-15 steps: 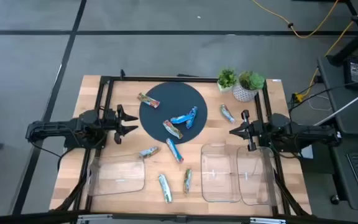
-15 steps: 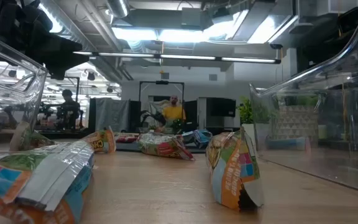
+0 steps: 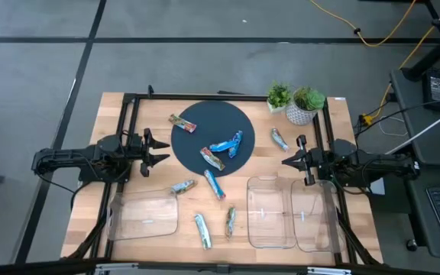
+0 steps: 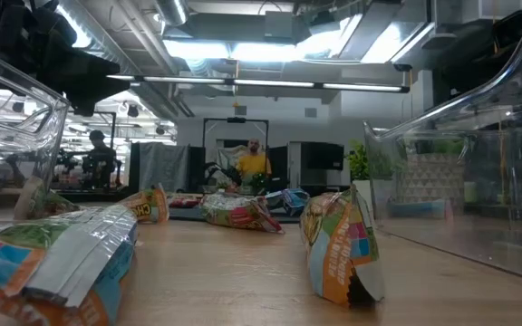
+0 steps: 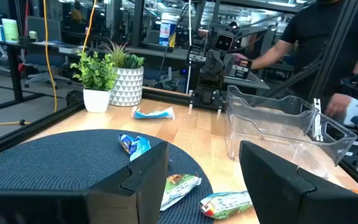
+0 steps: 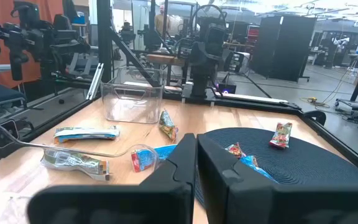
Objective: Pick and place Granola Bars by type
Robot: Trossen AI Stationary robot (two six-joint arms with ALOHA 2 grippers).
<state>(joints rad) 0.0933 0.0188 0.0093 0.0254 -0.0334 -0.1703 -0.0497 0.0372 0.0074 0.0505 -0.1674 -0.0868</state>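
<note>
Granola Bars lie scattered over the wooden table (image 3: 128,107), none of them in a tray. On the round dark mat (image 3: 197,126) sit four: one near its far left edge (image 3: 182,122), two bright blue ones close together (image 3: 221,145) (image 3: 237,138), and a reddish-green one (image 3: 212,159) at its near edge. A pale bar (image 3: 279,139) rests on bare wood just right of the mat, near two potted plants (image 3: 279,97). Nearer the front, a silver-blue bar (image 3: 182,186) lies beside a blue and red one (image 3: 215,184); two more, a pale one (image 3: 202,230) and a greenish one (image 3: 230,221), lie between the left clear tray (image 3: 143,215) and the two right clear trays (image 3: 271,214).

The left gripper (image 3: 156,149) hovers just left of the mat, its fingers spread apart and grasping nothing. The right gripper (image 3: 290,160) hangs right of the mat, above the far edge of the right trays; its fingers are pressed together, empty.

In the low view a figure in yellow (image 4: 253,165), possibly a person, shows far behind the table.
</note>
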